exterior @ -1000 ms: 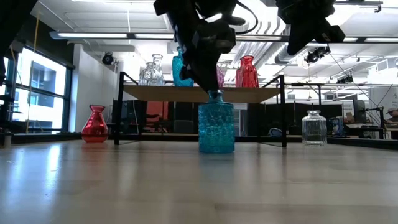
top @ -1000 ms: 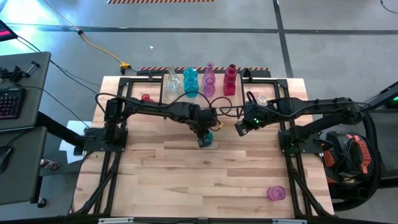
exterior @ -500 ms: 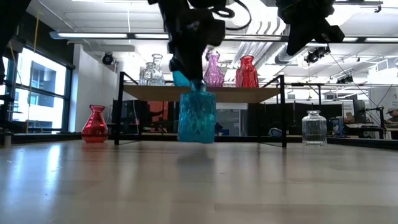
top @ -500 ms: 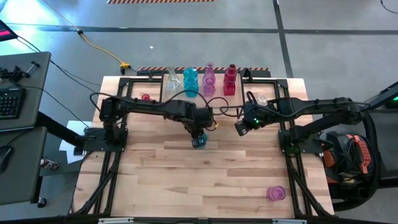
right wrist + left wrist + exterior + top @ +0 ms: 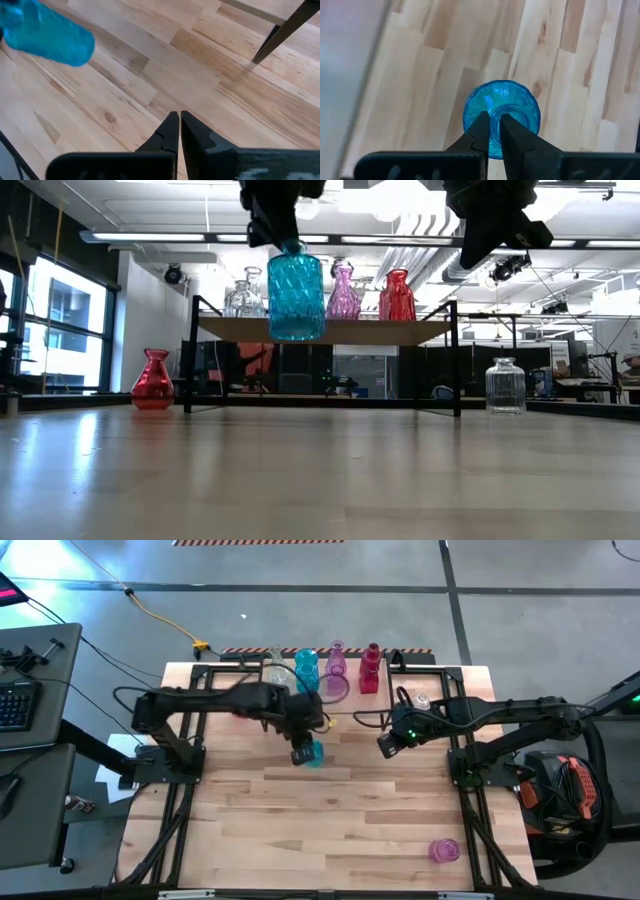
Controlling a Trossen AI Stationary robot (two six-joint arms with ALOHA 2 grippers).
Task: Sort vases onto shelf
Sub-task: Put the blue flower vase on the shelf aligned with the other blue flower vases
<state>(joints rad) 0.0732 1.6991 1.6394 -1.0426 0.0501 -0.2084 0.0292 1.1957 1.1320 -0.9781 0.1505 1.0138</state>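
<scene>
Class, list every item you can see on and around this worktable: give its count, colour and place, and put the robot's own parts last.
Shelf: one, light wood top on black legs, at the table's far edge.
Vases on shelf: five, two clear, teal, pink, red, in a row.
Red vase: one, on the table left of the shelf.
Clear jar: one, on the table right of the shelf.
Pink vase: one, near front right corner.
Teal vase: one, lifted off the table.
Left gripper: shut on the teal vase's neck.
Right gripper: shut, empty, above the table.
</scene>
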